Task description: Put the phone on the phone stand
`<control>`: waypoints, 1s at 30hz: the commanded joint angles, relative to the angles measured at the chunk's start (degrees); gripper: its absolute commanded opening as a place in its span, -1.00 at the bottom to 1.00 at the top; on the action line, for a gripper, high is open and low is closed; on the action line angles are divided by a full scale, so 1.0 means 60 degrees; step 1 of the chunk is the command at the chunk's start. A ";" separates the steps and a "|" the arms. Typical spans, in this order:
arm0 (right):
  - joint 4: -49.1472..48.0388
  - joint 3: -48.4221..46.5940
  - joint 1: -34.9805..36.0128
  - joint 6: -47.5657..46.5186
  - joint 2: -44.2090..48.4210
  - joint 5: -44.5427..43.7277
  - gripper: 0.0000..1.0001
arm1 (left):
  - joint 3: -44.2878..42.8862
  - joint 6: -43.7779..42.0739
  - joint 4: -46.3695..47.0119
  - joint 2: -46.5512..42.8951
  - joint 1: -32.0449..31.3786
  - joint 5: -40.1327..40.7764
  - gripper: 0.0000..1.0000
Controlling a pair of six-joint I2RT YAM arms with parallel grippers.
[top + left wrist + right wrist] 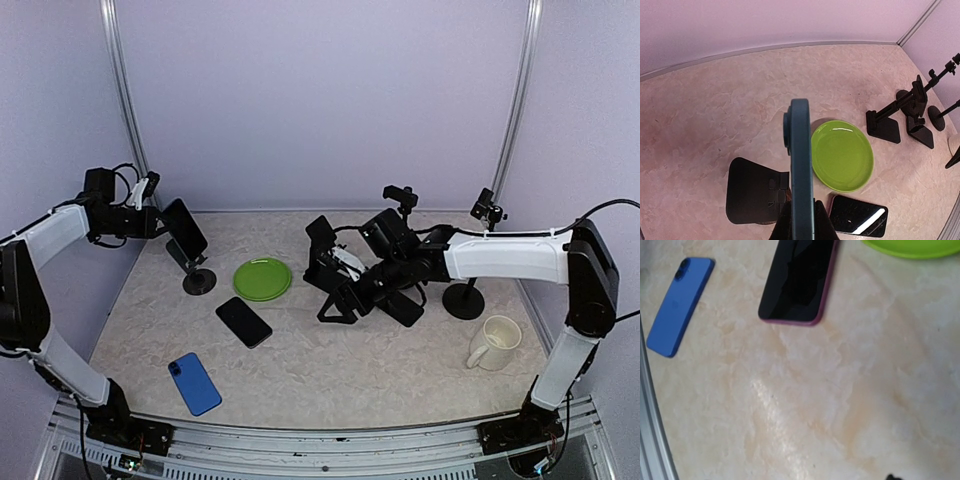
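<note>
My left gripper (162, 222) is shut on a dark teal phone (186, 228) and holds it tilted just above a black phone stand (197, 276) at the far left. In the left wrist view the phone (801, 160) shows edge-on between my fingers (784, 225), with the stand's back plate (752, 190) to its left below. My right gripper (338, 276) hovers low among black stands (345, 300) at the table's middle; its fingers do not show in the right wrist view.
A green plate (262, 278) lies right of the stand. A black phone with a pink edge (243, 321) and a blue phone (194, 383) lie flat in front. A white mug (497, 342) and a round-base stand (464, 300) are at the right.
</note>
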State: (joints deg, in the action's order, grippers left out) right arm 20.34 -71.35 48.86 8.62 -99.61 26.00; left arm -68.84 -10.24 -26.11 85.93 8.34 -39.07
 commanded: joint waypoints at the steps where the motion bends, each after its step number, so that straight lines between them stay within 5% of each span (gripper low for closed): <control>1: 0.0120 -0.0490 0.0073 -0.0069 -0.0351 0.0059 0.44 | -0.0213 0.0205 0.0519 0.0215 0.0003 -0.0107 -1.00; 30: 0.0267 -0.0954 0.0074 -0.0275 -0.0949 0.0328 0.45 | 0.0206 -0.0459 0.0476 0.0777 -0.0056 0.0162 -1.00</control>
State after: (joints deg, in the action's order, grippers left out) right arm 21.30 -75.50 48.86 7.29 -104.90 27.24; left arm -68.03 -12.25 -25.96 89.73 8.21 -34.63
